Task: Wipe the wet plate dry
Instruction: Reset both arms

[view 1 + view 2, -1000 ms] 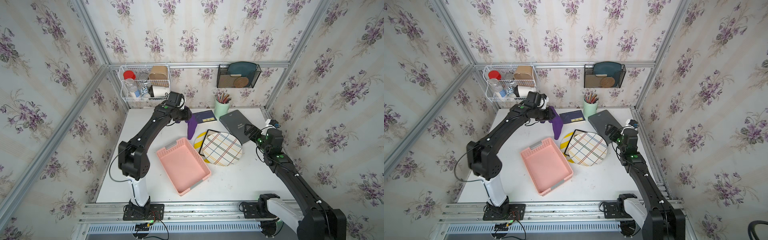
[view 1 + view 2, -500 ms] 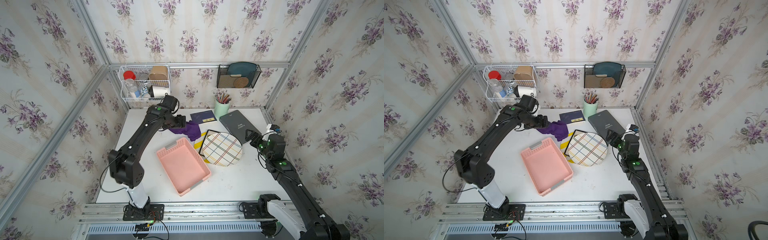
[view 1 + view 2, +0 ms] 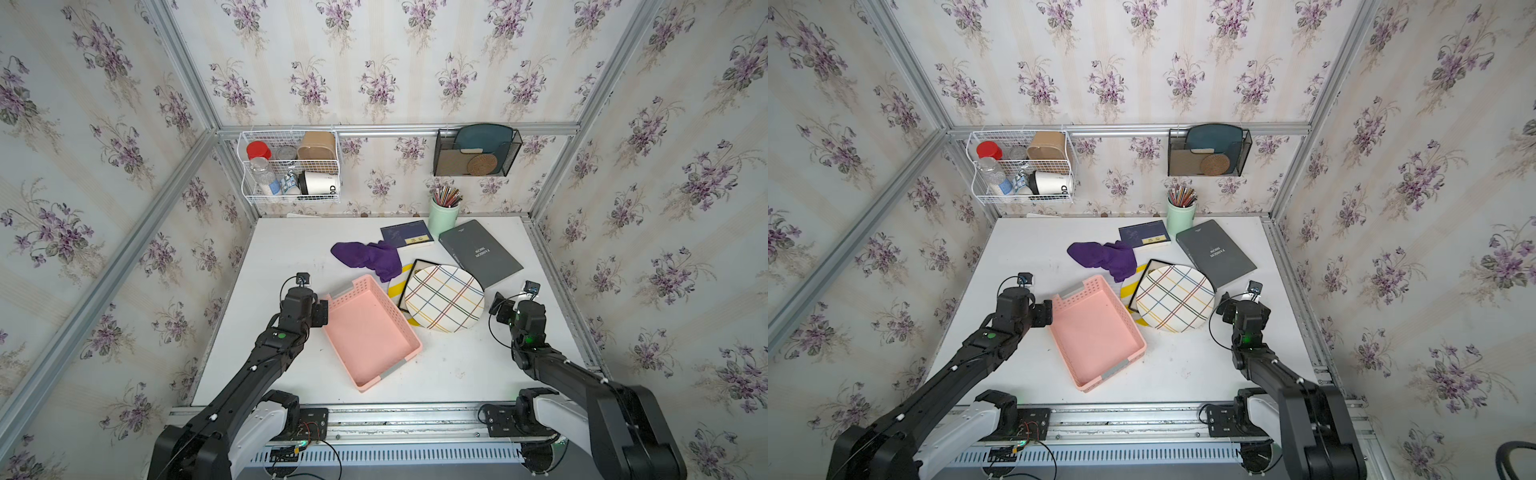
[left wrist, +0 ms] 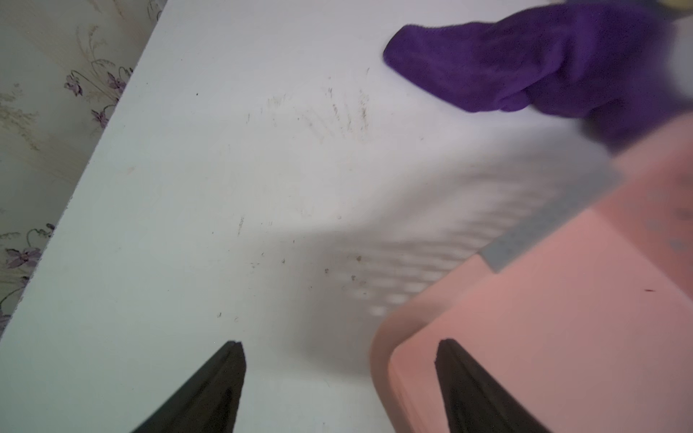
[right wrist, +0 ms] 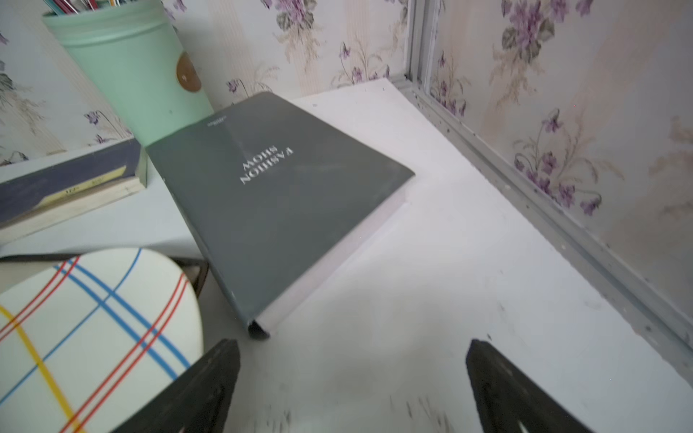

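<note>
Left wrist view shows hand (image 4: 340, 343) gaping, cloth (image 4: 543, 63) loose.

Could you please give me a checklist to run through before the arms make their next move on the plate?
1. Left gripper free to grasp: ok, open and empty.
2. Right gripper free to grasp: ok, open and empty.
3. Purple cloth in a grip: not ok, it lies loose on the table.
4. Plate lying steady: cannot tell, it rests partly on a framed board.
5. Plate surface dry: cannot tell.
</note>
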Robot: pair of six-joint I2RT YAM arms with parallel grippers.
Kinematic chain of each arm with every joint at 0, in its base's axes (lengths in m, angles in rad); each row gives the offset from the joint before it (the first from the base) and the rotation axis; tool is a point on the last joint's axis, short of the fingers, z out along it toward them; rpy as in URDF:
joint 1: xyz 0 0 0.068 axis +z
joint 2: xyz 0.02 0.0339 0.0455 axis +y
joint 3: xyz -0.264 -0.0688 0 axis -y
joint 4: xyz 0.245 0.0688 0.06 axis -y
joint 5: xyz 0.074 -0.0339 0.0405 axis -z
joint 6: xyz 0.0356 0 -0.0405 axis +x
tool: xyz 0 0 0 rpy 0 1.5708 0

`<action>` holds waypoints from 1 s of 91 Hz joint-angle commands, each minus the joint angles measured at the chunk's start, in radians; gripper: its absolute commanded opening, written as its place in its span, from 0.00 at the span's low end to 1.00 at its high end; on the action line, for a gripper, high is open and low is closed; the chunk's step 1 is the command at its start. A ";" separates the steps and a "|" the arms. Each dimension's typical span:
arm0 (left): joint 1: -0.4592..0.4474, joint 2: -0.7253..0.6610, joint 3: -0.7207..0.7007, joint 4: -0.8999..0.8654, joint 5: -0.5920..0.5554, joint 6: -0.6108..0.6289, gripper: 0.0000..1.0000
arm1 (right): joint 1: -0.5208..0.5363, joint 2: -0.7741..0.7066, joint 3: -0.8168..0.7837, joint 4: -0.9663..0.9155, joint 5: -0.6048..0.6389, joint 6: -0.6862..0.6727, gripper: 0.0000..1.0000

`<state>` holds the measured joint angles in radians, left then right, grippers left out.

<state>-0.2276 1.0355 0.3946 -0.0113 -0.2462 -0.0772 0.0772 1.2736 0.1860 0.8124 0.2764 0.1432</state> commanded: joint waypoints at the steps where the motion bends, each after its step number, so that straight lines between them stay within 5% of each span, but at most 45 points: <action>1: 0.038 0.113 -0.022 0.364 -0.002 0.054 0.84 | -0.004 0.184 0.035 0.397 0.003 -0.079 1.00; 9: 0.051 0.194 0.017 0.421 0.015 0.093 0.84 | -0.006 0.279 0.004 0.571 -0.087 -0.120 0.98; 17: 0.070 0.268 0.040 0.521 0.054 0.107 0.84 | -0.025 0.281 -0.023 0.614 -0.046 -0.080 0.99; 33: 0.095 0.428 0.153 0.534 0.075 0.181 0.84 | -0.014 0.260 0.002 0.531 -0.023 -0.082 1.00; 49: 0.237 0.460 0.035 0.754 0.254 0.106 0.86 | -0.015 0.269 -0.040 0.631 -0.047 -0.094 1.00; 56: 0.243 0.512 -0.065 1.037 0.257 0.107 0.89 | -0.014 0.266 0.012 0.532 -0.045 -0.095 1.00; 67: 0.243 0.470 0.025 0.782 0.294 0.123 0.92 | -0.009 0.268 0.019 0.525 -0.083 -0.115 1.00; 77: 0.241 0.510 -0.011 0.923 0.292 0.130 0.92 | -0.011 0.271 0.021 0.520 -0.087 -0.117 1.00; 91: 0.241 0.503 0.000 0.889 0.299 0.132 0.92 | -0.010 0.276 0.031 0.510 -0.092 -0.115 1.00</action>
<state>0.0135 1.5322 0.3946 0.8215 0.0296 0.0414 0.0662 1.5455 0.2070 1.3186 0.1936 0.0406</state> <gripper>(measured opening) 0.922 0.998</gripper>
